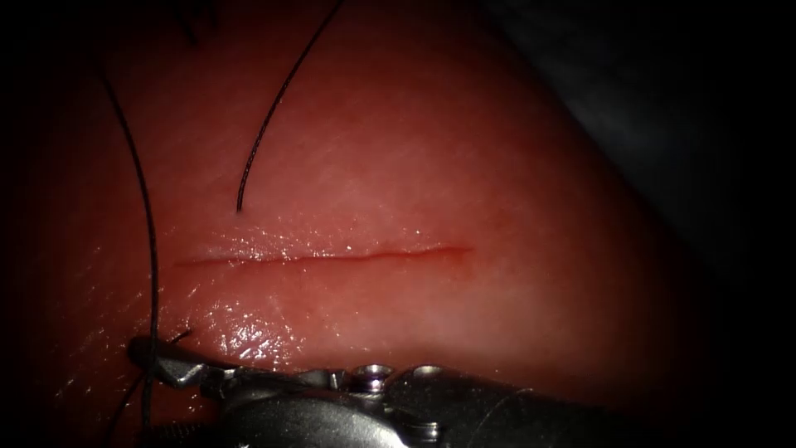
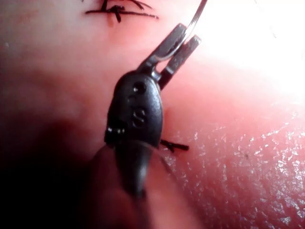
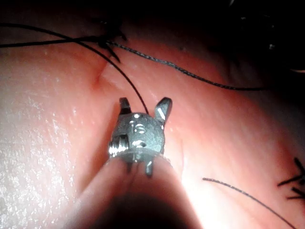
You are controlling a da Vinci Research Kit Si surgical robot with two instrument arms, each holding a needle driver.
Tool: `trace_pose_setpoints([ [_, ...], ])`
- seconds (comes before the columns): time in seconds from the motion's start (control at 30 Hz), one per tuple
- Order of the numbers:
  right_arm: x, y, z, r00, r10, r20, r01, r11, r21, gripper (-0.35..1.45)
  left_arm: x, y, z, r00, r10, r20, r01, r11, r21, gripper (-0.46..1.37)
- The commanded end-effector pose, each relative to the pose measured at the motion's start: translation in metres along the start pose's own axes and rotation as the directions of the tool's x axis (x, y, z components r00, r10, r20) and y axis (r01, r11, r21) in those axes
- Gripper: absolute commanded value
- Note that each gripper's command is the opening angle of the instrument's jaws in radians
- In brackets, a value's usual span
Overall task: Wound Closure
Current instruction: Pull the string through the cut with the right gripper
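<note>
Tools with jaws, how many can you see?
2. The left tool grips the needle; whether it enters the tissue is hidden. The right tool, below the cut, is open and holds nothing, thread between its jaws.

The needle (image 2: 196,21) in the left claw (image 2: 177,45) runs off the frame edge.

**Tissue and the thread lying on it**

The wet, glossy tissue (image 1: 464,166) carries everything. Its cut (image 1: 332,257) runs crosswise just beyond the right tool (image 1: 148,348), edges nearly touching. A long thread (image 1: 149,241) lies over the surface and passes that tool's tip. A loose thread end (image 1: 265,116) rests beyond the cut. Ahead of the left tool (image 2: 183,40) sits a tied stitch (image 2: 119,10). Short thread tails (image 2: 174,145) lie beside that tool's body.
</note>
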Motion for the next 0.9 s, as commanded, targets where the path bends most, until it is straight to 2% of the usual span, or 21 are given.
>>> trace_pose_setpoints([
  [0.03,-0.0003,0.0002,0.0003,1.000,-0.009,0.008,0.009,1.000,0.005,1.18,0.0000,0.0000,0.0000,1.000,-0.001,0.000,0.001,1.000,-0.011,-0.35],
  [0.17,-0.0015,0.0003,0.0012,0.999,-0.027,0.046,0.026,0.999,0.040,1.16,0.0000,0.0000,0.0000,1.000,-0.001,0.000,0.001,1.000,-0.011,-0.35],
  [0.33,-0.0030,0.0000,0.0023,0.997,-0.041,0.060,0.039,0.998,0.038,1.10,0.0001,0.0000,0.0000,1.000,-0.002,-0.001,0.002,1.000,-0.012,-0.35],
  [0.4,-0.0035,-0.0002,0.0026,0.997,-0.047,0.058,0.044,0.998,0.052,0.78,0.0001,0.0000,0.0000,1.000,-0.002,-0.001,0.002,1.000,-0.013,-0.35],
  [0.43,-0.0037,-0.0004,0.0026,0.998,-0.053,0.036,0.049,0.992,0.119,-0.05,0.0001,0.0000,0.0000,1.000,-0.002,-0.001,0.002,1.000,-0.013,-0.35],
  [0.47,-0.0038,-0.0006,0.0027,0.997,-0.057,0.045,0.048,0.981,0.188,-0.35,0.0001,0.0000,0.0000,1.000,-0.002,-0.001,0.002,1.000,-0.013,-0.35],
  [0.5,-0.0038,-0.0007,0.0027,0.997,-0.058,0.053,0.047,0.979,0.197,-0.35,0.0001,0.0000,0.0000,1.000,-0.002,-0.001,0.002,1.000,-0.013,-0.35],
  [0.6,-0.0035,-0.0013,0.0024,0.998,-0.062,0.013,0.060,0.988,0.139,-0.35,0.0001,0.0000,0.0000,1.000,-0.002,-0.002,0.002,1.000,-0.014,-0.35],
  [0.7,-0.0028,-0.0020,0.0018,0.998,-0.063,-0.008,0.064,0.989,0.133,-0.35,0.0001,0.0000,-0.0001,1.000,-0.003,-0.003,0.003,1.000,-0.015,-0.35],
  [0.9,0.0000,-0.0039,-0.0009,0.997,-0.060,-0.054,0.067,0.987,0.147,-0.35,0.0009,-0.0001,-0.0018,1.000,-0.024,-0.017,0.023,0.999,-0.049,-0.35],
])
